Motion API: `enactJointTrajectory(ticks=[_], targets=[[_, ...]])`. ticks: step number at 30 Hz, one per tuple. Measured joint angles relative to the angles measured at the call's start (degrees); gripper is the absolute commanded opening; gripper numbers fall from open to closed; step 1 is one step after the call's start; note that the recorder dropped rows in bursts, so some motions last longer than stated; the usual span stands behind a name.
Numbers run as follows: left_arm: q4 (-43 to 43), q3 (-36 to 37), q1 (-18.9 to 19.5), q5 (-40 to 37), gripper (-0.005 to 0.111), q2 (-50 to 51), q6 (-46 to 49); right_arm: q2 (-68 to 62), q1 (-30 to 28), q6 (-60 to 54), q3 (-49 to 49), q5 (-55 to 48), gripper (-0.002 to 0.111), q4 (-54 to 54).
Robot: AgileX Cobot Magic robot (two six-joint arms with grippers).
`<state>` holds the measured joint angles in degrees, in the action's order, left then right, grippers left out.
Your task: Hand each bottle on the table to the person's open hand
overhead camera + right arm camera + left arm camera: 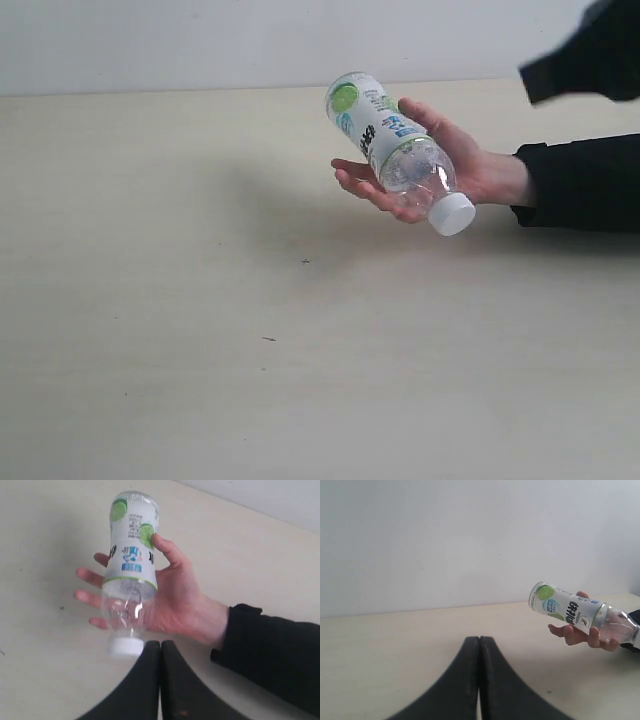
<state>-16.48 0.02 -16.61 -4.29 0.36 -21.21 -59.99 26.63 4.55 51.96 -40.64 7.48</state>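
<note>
A clear bottle (395,150) with a lime mark and a white cap lies tilted in the person's open hand (470,165), above the table (200,300). The hand's thumb rests on the label. In the right wrist view my right gripper (160,644) is shut and empty, its tips just beside the bottle's (130,565) cap and below the hand (180,600). In the left wrist view my left gripper (479,639) is shut with nothing in it, well apart from the bottle (570,611) and the hand (575,635).
A black sleeve (580,185) runs off the right edge behind the hand. A blurred black part of my right arm (590,50) hangs at the top right. A white wall (200,40) backs the table. Tiny dark specks (305,261) mark the tabletop.
</note>
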Motion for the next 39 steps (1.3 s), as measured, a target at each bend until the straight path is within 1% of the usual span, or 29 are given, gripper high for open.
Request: enactJointTrajectory(ticks=[3,8,14,18,29,31,34,36,39], targets=[[0.0,0.0,0.0,0.0,0.0,0.0,0.0,10.63,0.0,0.39,-8.5,1.59,0.0,-0.15],[0.0,0.0,0.0,0.0,0.0,0.0,0.0,24.45,0.0,2.92,-16.47,1.11,0.0,-0.17],[0.0,0.0,0.0,0.0,0.0,0.0,0.0,36.77,0.0,3.62,-17.54,-0.39,0.0,-0.27],[0.0,0.0,0.0,0.0,0.0,0.0,0.0,42.69,0.0,3.62,-17.54,-0.51,0.0,-0.27],[0.0,0.0,0.0,0.0,0.0,0.0,0.0,51.27,-0.28,3.62,-17.68,-0.63,0.0,-1.16],[0.0,0.0,0.0,0.0,0.0,0.0,0.0,52.42,-2.01,3.33,-17.68,-0.63,0.0,-1.83],[0.0,0.0,0.0,0.0,0.0,0.0,0.0,53.61,-6.82,3.33,-19.09,1.48,0.0,-2.24],[0.0,0.0,0.0,0.0,0.0,0.0,0.0,54.29,-10.97,3.33,-21.88,5.67,0.0,-2.24],[0.0,0.0,0.0,0.0,0.0,0.0,0.0,54.91,-15.77,3.33,-29.15,15.21,0.0,-2.66]])
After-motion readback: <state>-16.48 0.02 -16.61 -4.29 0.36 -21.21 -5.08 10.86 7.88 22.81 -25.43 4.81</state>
